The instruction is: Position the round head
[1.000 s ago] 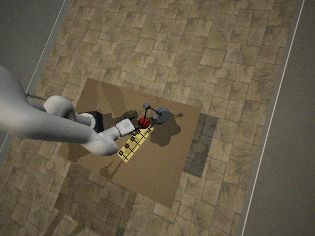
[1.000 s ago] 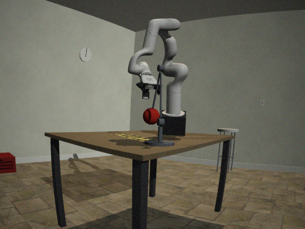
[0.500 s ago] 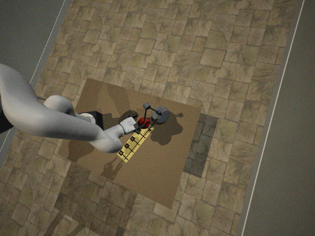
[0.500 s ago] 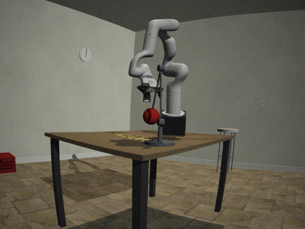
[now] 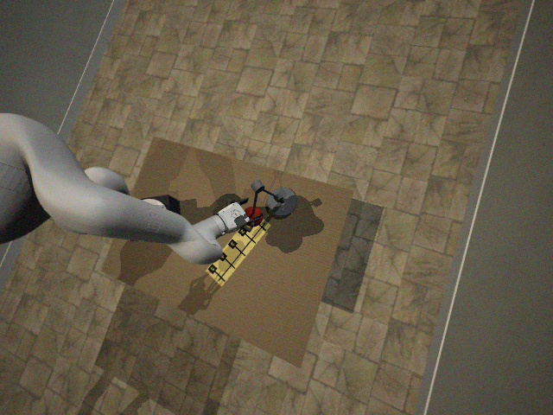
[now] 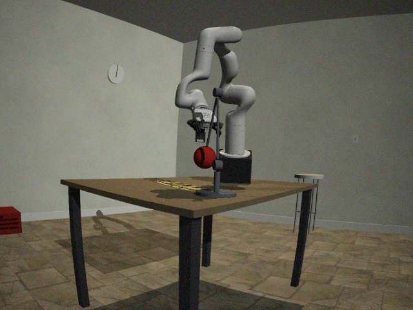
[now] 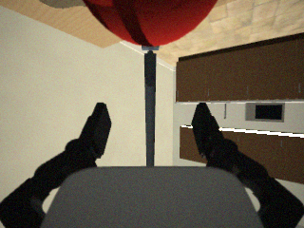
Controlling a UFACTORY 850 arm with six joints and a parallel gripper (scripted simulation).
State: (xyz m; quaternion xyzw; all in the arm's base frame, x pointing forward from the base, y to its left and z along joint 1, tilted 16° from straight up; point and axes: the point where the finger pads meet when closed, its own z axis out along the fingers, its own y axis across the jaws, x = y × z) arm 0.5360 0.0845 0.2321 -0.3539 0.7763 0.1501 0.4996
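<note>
The lamp's round red head (image 5: 254,216) (image 6: 204,157) (image 7: 149,19) hangs clear of the bench, above the end of the yellow strip (image 5: 232,255) (image 6: 173,184) nearest the foot. The grey round foot (image 5: 282,201) (image 6: 215,193) sits on the bench. A thin rod (image 6: 210,123) (image 7: 150,109) slopes down from the lamp's top joint (image 5: 257,185) (image 6: 215,91) to the head. My gripper (image 5: 242,219) (image 6: 200,132) (image 7: 151,113) is open. Its fingers stand on either side of this rod, just above the head, without touching it.
The wooden bench (image 5: 276,303) (image 6: 133,196) carries the lamp and strip. My arm's dark base (image 6: 236,170) stands at the bench's far side. A stool (image 6: 308,175) stands to the right and a red crate (image 6: 9,220) on the floor at the left.
</note>
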